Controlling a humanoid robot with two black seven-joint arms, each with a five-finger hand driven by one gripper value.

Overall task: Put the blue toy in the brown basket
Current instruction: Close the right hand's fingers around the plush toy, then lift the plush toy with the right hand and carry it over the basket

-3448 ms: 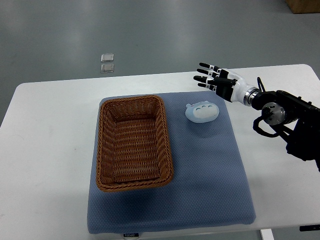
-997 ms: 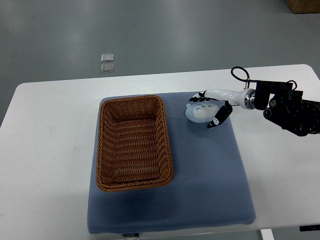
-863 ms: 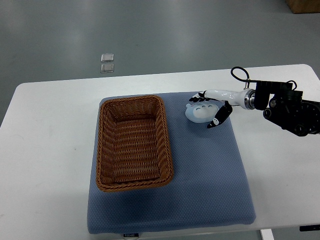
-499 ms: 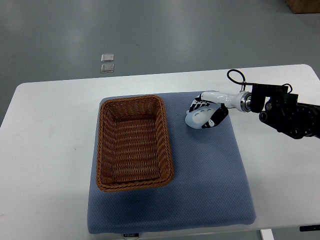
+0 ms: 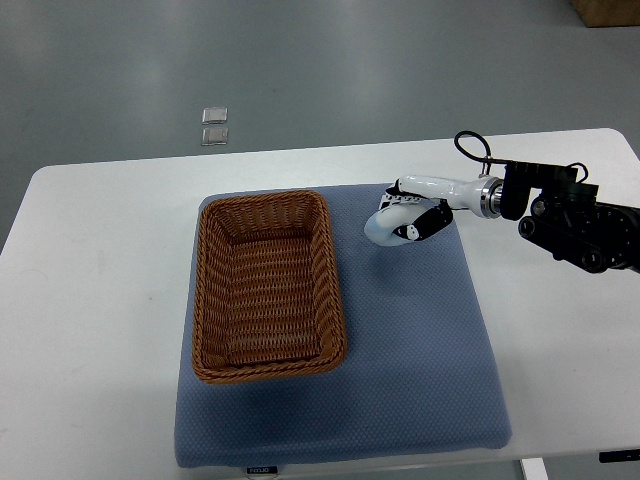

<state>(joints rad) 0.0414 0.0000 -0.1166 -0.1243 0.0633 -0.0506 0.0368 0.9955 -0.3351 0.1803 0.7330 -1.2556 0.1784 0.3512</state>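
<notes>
The right robot hand point(image 5: 412, 212) grips the blue toy point(image 5: 392, 225) — just right of the brown basket point(image 5: 268, 287) — above the blue mat point(image 5: 420, 360).

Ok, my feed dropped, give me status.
Right hand shut on blue toy. Left out of view. Toy beside brown basket, not in. Path clear.

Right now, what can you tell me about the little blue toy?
The blue toy is small, rounded and pale blue, smooth like soft plastic or rubber, though its details are too small to make out. The right robot hand has its fingers wrapped around it from the right side. It sits over the blue mat, just right of the brown basket and not in it. Whether it touches the mat is unclear.
</notes>
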